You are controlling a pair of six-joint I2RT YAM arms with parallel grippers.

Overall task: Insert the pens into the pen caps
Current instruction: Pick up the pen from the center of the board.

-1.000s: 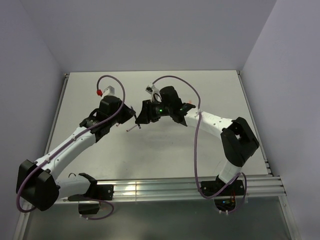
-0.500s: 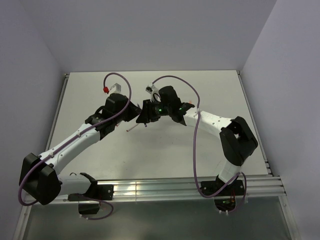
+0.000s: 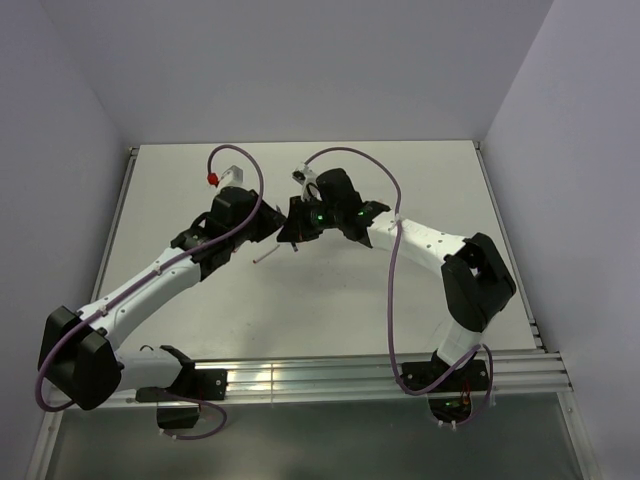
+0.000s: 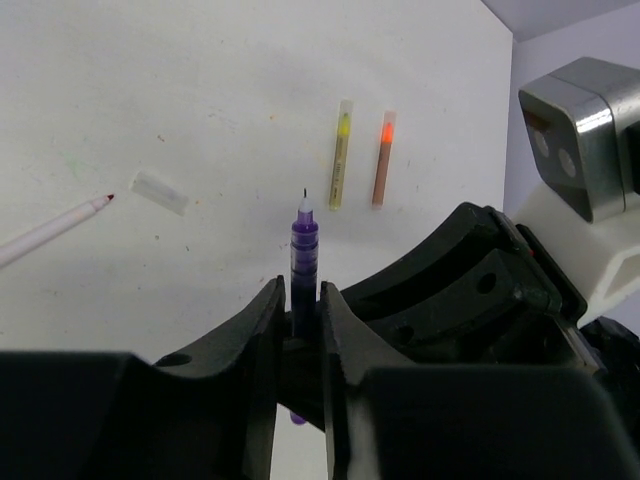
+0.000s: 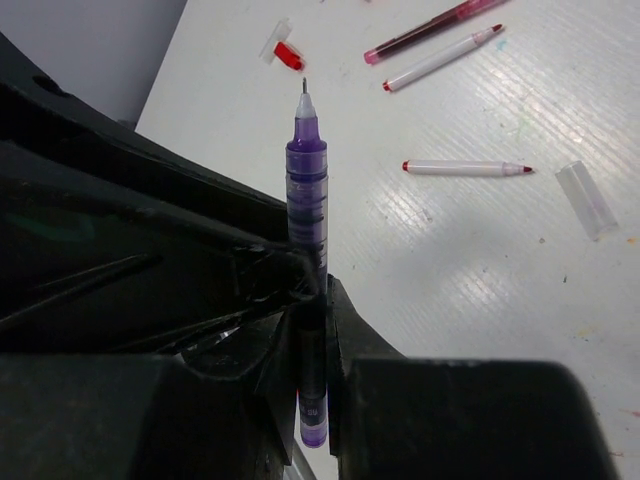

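Two grippers meet on one thing: the left gripper (image 4: 298,300) and the right gripper (image 5: 316,300) each have their fingers closed narrowly against the barrel of what looks like the same slim, translucent purple pen (image 5: 306,190), held above the white table (image 4: 200,80). The purple pen's long axis runs crosswise to both sets of fingers, bare nib out to one side. The short clear plastic cap (image 4: 160,191) lies flat on the table, beyond and left of the nib in the left wrist view. Its axis is slanted across the pen's, so the two seem unaligned. Neither arm looks clearly nearer.
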